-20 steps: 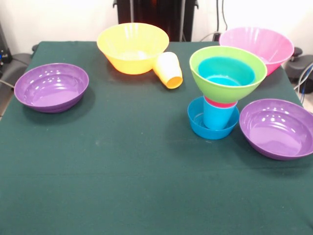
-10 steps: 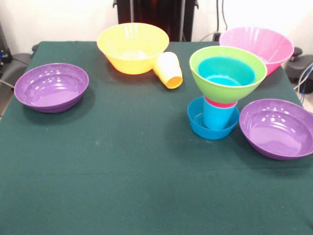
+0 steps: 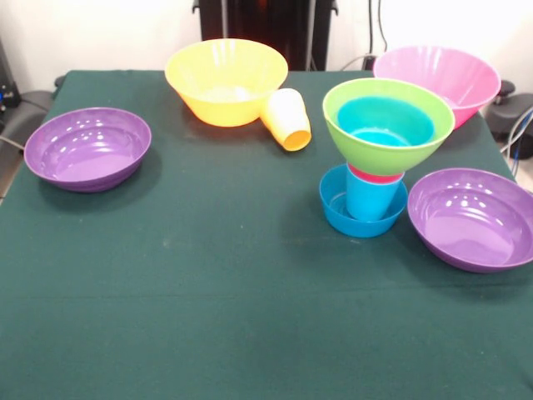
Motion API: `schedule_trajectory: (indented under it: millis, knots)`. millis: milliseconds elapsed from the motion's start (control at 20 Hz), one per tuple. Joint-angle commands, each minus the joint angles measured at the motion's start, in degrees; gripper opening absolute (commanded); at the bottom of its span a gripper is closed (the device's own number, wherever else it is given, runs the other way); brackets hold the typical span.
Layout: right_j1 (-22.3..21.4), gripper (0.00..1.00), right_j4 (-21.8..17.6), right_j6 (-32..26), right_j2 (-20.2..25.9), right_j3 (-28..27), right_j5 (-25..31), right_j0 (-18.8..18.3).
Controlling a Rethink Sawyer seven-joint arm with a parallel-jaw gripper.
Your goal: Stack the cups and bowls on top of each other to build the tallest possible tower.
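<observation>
- Only the front view is on hand, and no claw shows in it, so its opening and its hold cannot be told.
- Behind the far edge, a dark pedestal (image 3: 266,21) is cut off at the top; cables (image 3: 379,33) hang beside it against a pale wall.
- Green cloth covers the table (image 3: 208,292).
- Toward the right side stands the tower (image 3: 379,158): a small blue bowl (image 3: 337,212) lowest, a blue cup (image 3: 368,200) upright in it, a red cup (image 3: 375,176) showing only as a rim, then the lime green bowl (image 3: 341,125) with a 2nd small blue bowl (image 3: 385,121) nested inside.
- Just right of it, a purple bowl (image 3: 472,218) is clipped by the right edge.
- At the far right corner, the pink bowl (image 3: 445,75) is partly hidden behind the tower.
- Near the far edge sits the orange-yellow bowl (image 3: 225,81), with a yellow-orange cup (image 3: 287,118) on its side touching it.
- Near the left edge rests another purple bowl (image 3: 87,148).
</observation>
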Motion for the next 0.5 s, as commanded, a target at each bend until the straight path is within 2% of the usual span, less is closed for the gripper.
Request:
schedule_trajectory:
  millis: [50, 500]
  knots:
    - [3.73, 1.00, -6.15, -17.45, 6.04, 6.27, -3.30, -1.15]
    - [4.42, 1.00, -8.19, -17.56, 8.81, 6.98, -5.16, -3.51]
